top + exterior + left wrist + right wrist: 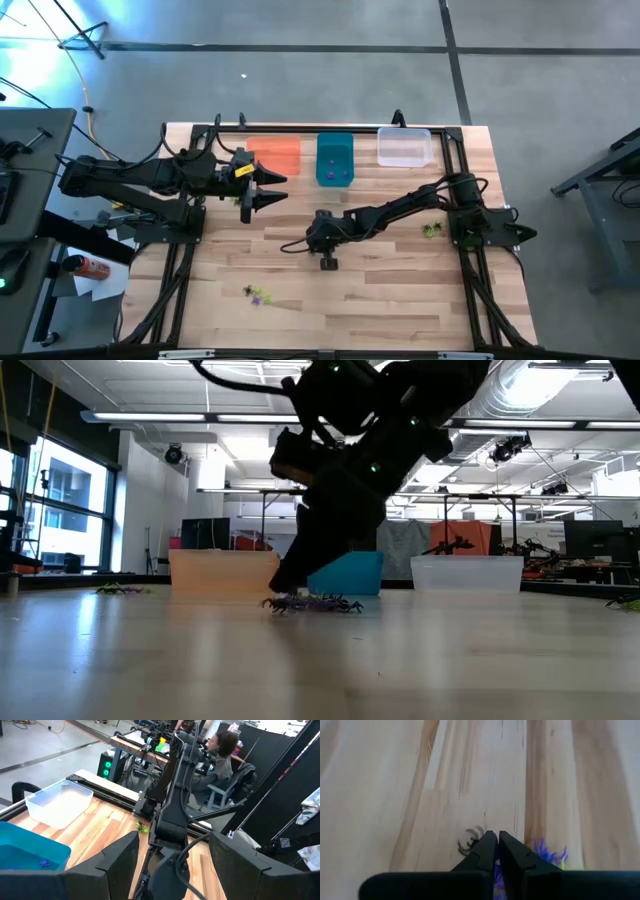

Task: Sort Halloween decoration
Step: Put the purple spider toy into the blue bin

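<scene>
My right gripper (pixel 495 837) is down on the wooden table (pixel 380 795), fingers pressed together over a purple spider (pixel 551 855) beside a black spider (pixel 469 840); I can't tell whether anything is pinched. More spiders (pixel 258 295) lie near the front edge. My left gripper (pixel 262 188) hangs spread apart near the orange bin (pixel 280 155).
</scene>
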You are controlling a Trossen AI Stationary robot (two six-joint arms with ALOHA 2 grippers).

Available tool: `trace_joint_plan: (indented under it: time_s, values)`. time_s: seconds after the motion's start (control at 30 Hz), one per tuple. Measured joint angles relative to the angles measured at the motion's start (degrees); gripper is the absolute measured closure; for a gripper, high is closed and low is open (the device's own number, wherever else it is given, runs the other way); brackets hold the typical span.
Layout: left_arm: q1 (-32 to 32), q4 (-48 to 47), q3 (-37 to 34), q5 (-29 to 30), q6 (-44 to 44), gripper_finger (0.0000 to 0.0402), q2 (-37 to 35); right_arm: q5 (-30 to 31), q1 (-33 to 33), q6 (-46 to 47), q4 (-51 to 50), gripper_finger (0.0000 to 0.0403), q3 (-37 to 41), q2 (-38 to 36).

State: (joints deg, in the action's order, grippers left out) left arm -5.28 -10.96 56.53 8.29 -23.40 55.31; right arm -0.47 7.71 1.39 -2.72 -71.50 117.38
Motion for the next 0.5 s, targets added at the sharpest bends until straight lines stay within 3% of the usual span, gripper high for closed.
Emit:
trace_joint_plan:
  time_s: [0.5]
  values:
    - [0.0, -0.7, 0.0, 0.0, 0.0, 0.0174, 0.0, -1.8, -0.6, 1.2, 3.5, 0.0400, 0.0, -4.2]
